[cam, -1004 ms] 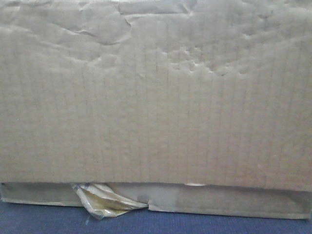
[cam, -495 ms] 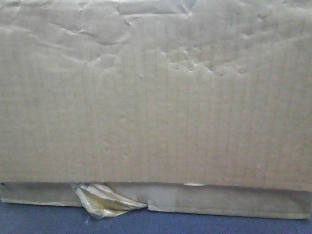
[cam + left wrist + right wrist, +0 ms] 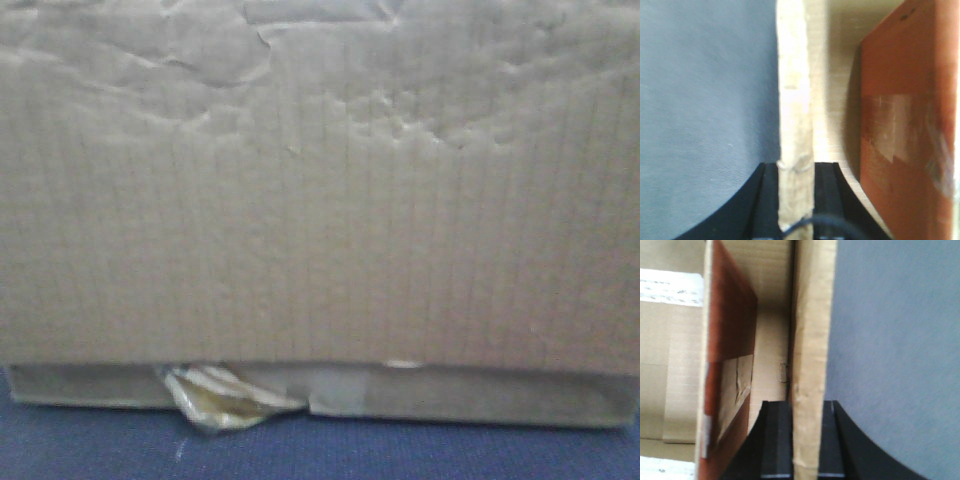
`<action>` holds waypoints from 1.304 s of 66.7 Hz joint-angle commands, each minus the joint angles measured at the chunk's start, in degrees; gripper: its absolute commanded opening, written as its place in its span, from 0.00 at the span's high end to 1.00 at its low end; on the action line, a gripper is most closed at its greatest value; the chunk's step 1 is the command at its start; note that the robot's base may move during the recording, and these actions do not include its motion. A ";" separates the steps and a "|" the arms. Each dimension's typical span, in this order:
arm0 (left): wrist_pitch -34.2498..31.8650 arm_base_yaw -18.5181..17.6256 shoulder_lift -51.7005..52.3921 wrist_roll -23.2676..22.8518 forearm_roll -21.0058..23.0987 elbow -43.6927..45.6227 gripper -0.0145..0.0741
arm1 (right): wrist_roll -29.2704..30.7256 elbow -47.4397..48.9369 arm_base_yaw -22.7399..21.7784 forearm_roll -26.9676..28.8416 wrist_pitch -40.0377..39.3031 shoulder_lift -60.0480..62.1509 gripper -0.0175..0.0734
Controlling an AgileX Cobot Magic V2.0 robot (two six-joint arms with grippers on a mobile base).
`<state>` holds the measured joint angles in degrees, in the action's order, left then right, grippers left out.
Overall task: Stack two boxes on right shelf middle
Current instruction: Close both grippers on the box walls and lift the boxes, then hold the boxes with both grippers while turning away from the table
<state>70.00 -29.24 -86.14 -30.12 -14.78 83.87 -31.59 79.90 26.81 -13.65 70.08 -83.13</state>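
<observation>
Fingers (image 3: 770, 200) of the left gripper (image 3: 795, 167) are closed to cardboard thickness, clamping a box wall (image 3: 794, 100) edge-on. The right gripper (image 3: 807, 405) pinches a box wall on its side the same way. Can't tell from the wrist views which box is gripped (a reddish-brown panel (image 3: 900, 125) sits inside).

Front view: large box (image 3: 320, 220) looks stacked on flat box (image 3: 480, 395), with peeling tape (image 3: 225, 400), all on the blue surface (image 3: 400, 455).

Versus half a second ago, both boxes have slid slightly up-frame together and the picture has blurred. My read: load or base is moving, so transport is under way. Shelf not in view.

Long axes run left-right, wrinkled face toward the camera.
</observation>
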 commanded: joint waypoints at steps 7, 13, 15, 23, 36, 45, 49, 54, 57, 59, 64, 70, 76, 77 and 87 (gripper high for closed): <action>-0.04 -3.45 6.70 -7.30 -7.44 0.35 0.96 | -0.92 0.62 2.07 -5.32 -0.12 3.26 0.99; -0.41 -3.50 9.54 -8.79 -8.84 0.35 0.96 | -0.92 2.75 2.20 -6.90 -0.12 3.40 0.99; -1.35 -3.50 10.44 -9.82 -10.03 0.35 0.96 | -0.92 4.03 2.20 -7.63 -0.22 3.40 0.99; -3.57 -3.50 13.43 -12.58 -16.08 0.35 0.96 | -0.92 9.02 2.20 -10.63 -2.72 3.40 0.99; -6.05 -3.50 14.97 -12.58 -23.40 0.58 0.96 | -0.92 14.62 2.20 -12.92 -9.15 3.40 0.99; -6.42 -3.13 13.79 -12.58 -24.64 3.34 0.96 | -0.92 15.44 2.20 -13.00 -12.25 3.40 0.99; -6.42 -2.37 13.08 -12.58 -24.64 5.40 0.96 | -0.92 15.44 2.20 -13.00 -11.59 3.40 0.99; -6.17 -1.06 12.51 -12.58 -24.01 7.83 0.96 | -0.92 15.44 2.20 -13.00 -10.98 3.40 0.99; -5.44 -0.36 12.25 -12.58 -23.20 8.76 0.96 | -0.92 15.44 2.20 -13.00 -10.98 3.40 0.99; -5.24 -0.04 12.16 -12.43 -22.62 9.13 0.96 | -0.92 15.44 2.20 -13.05 -11.14 3.40 0.99; -4.79 0.45 12.16 -12.44 -21.69 9.12 0.96 | -0.92 15.44 2.20 -13.15 -11.27 3.40 0.99; -4.67 0.56 12.16 -12.44 -21.12 9.12 0.96 | -0.92 15.44 2.20 -13.15 -11.71 3.40 0.99; -4.67 0.56 12.16 -12.34 -21.13 9.12 0.96 | -0.92 15.44 2.20 -13.15 -11.81 3.40 0.99; -4.67 0.56 12.16 -12.34 -21.13 9.12 0.96 | -0.92 15.44 2.20 -13.15 -11.81 3.40 0.99; -4.67 0.56 12.16 -12.08 -21.13 9.12 0.96 | -0.92 15.44 2.20 -13.15 -11.81 3.40 0.99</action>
<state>64.74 -29.58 -74.43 -41.85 -32.47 92.16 -32.54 94.37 29.48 -22.97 58.78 -80.52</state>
